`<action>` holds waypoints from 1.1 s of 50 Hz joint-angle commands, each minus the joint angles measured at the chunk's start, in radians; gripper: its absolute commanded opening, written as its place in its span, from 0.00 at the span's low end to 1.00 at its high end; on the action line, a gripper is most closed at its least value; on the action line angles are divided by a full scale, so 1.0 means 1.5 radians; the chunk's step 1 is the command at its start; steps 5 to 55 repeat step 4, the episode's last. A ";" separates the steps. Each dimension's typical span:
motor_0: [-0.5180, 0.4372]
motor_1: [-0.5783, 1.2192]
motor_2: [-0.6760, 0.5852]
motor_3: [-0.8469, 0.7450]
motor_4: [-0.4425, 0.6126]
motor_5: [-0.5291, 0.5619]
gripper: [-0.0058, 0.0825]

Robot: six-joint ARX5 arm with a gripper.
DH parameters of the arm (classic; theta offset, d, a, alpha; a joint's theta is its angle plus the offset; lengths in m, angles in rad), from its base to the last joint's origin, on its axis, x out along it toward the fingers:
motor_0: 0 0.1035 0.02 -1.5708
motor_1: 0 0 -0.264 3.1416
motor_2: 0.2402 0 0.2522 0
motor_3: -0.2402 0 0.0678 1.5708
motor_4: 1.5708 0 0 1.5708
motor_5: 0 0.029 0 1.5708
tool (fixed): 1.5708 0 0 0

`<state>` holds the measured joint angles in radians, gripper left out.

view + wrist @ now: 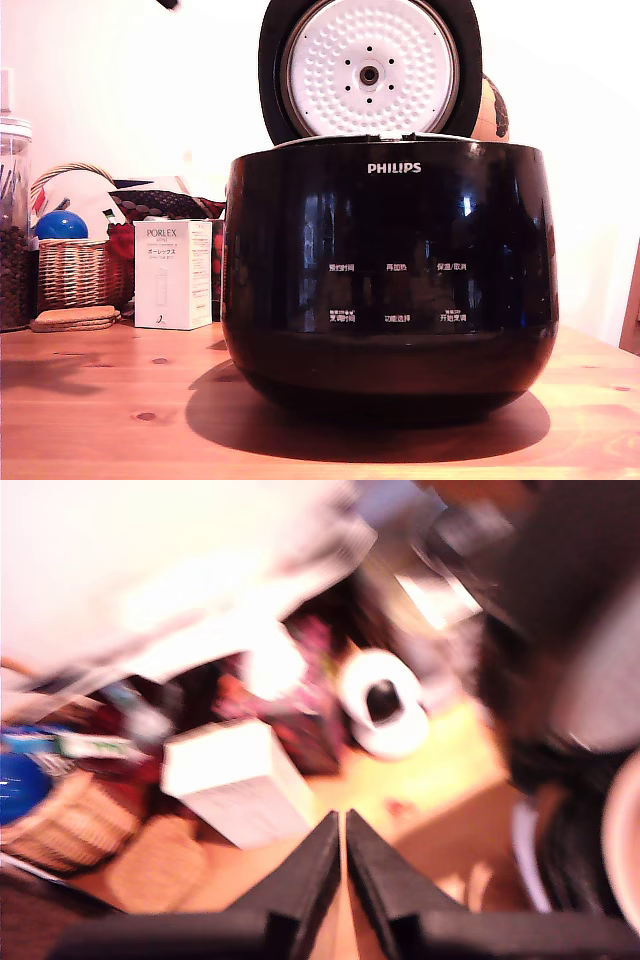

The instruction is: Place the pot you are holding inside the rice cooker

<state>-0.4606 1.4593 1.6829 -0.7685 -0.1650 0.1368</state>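
The wrist view shows the tool [343, 825], jaws together, empty.

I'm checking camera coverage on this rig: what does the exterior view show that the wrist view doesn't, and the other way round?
Only the exterior view: the rice cooker from the front with its PHILIPS lettering, and a jar. Only the wrist view: the gripper's fingers together with no pot seen between them, and a white round object too blurred to name. Both: the white box, wicker basket, blue ball and wooden table.
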 commanded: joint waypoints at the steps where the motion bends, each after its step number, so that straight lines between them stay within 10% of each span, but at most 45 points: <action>1: 0.005 0.008 0.000 0.008 0.003 -0.004 0.04; 55: 0.006 0.008 0.000 0.008 0.003 -0.004 0.04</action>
